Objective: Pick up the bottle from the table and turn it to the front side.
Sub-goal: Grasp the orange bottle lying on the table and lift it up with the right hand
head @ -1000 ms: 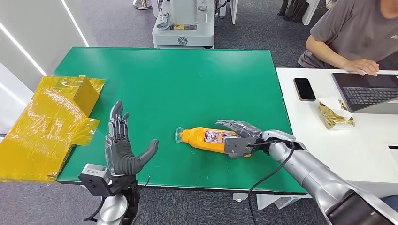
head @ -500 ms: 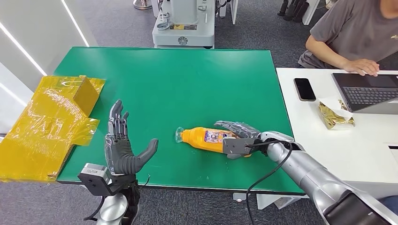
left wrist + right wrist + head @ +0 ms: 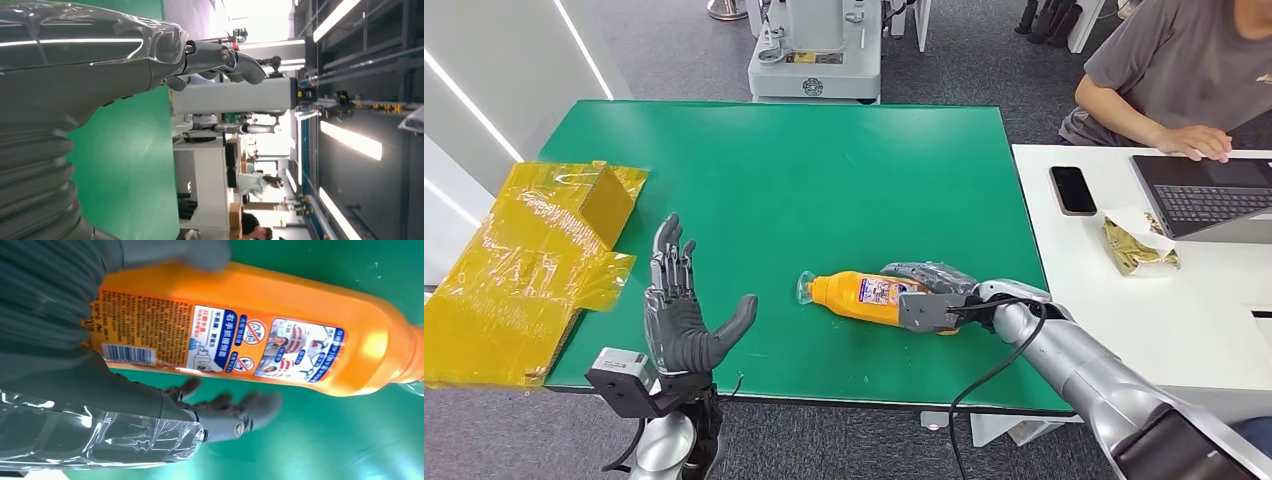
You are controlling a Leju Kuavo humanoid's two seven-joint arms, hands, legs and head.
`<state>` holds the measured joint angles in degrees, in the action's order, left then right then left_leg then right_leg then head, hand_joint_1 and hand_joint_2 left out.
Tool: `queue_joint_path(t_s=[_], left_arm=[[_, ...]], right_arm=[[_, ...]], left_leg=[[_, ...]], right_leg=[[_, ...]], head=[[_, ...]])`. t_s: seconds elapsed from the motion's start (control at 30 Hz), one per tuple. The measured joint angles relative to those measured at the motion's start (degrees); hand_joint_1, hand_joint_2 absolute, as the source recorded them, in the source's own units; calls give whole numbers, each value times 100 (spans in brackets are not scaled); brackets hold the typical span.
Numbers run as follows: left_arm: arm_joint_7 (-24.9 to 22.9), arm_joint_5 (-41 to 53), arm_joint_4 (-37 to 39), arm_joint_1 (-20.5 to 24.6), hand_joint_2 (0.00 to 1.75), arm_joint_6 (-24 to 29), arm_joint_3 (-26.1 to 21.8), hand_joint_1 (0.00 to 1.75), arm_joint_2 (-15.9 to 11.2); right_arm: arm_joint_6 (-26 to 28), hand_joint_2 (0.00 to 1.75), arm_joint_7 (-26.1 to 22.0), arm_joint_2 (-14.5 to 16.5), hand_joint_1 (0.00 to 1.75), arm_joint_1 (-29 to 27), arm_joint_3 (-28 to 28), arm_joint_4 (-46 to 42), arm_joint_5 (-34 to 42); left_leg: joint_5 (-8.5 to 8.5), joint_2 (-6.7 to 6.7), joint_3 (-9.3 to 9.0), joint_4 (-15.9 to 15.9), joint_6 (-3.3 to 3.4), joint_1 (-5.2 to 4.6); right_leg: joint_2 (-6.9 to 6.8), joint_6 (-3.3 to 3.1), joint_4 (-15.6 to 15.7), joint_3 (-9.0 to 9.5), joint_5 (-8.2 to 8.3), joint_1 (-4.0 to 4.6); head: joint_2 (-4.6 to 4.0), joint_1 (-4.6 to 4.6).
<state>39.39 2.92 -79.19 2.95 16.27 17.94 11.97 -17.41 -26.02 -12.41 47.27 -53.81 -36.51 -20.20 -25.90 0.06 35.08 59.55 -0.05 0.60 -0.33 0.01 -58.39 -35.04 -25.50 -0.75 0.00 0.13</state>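
An orange bottle point(image 3: 864, 295) with a clear cap lies on its side on the green table point(image 3: 824, 180), cap pointing left. Its back label with barcode and warning pictures faces up point(image 3: 280, 330). My right hand point(image 3: 929, 290) sits around the bottle's base end. The thumb point(image 3: 175, 255) lies along one side of the bottle. The fingers point(image 3: 235, 410) curl on the other side with a strip of green table between them and the bottle. My left hand point(image 3: 679, 320) stands raised and open over the table's front edge, palm toward the bottle, and its fingers point(image 3: 225, 55) hold nothing.
A yellow film-wrapped box point(image 3: 524, 260) overhangs the table's left edge. To the right stands a white desk point(image 3: 1124, 330) with a phone point(image 3: 1074, 190), a laptop point(image 3: 1204, 195) and a gold packet point(image 3: 1139, 245); a person point(image 3: 1184, 80) sits there. A grey machine base point(image 3: 814, 50) stands beyond the table.
The right hand's fingers have come down closer over the far side of the bottle. The left hand has drifted slightly left. The bottle lies where it was.
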Motion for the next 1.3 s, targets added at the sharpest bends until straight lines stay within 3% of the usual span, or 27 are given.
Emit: queue_joint_path(t_s=[0.33,0.43,0.47,0.57,0.6,1.0,1.3], left_arm=[[28,-109,-4,-59,175,60,-39,0,-2],[46,-167,-4,-56,175,93,-41,0,-5],[53,-191,-4,-53,175,110,-41,0,-7],[75,-234,-4,-33,175,165,-41,0,-8],[78,-245,-4,-24,175,182,-41,0,-7],[79,-305,-3,77,175,279,-41,0,-2],[79,-314,0,124,175,290,-41,0,-1]], right_arm=[[-76,175,-187,-10,173,289,-5,353,-19],[-82,175,-192,-11,163,328,-16,402,0],[-80,175,-186,-10,141,342,-23,415,8],[-44,175,-161,-4,21,367,-41,448,15],[-13,175,-147,2,0,369,-43,460,14],[851,175,21,218,0,355,43,545,101],[952,175,19,345,0,302,151,545,104]], left_leg=[[0,-1,1,0,0,0],[0,-1,0,0,0,0],[0,-1,0,0,0,0],[0,-1,0,0,0,0],[0,-1,0,0,0,0],[0,0,-1,0,0,0],[0,0,-1,0,0,1]], right_leg=[[-2,0,0,1,0,0],[-1,0,0,1,0,0],[-1,0,0,1,0,0],[-1,0,0,0,0,0],[-1,0,0,1,0,0],[0,0,-1,0,0,0],[1,0,0,0,0,0]], head=[[0,0],[0,0],[0,0],[0,0],[0,0],[0,0],[0,0]])
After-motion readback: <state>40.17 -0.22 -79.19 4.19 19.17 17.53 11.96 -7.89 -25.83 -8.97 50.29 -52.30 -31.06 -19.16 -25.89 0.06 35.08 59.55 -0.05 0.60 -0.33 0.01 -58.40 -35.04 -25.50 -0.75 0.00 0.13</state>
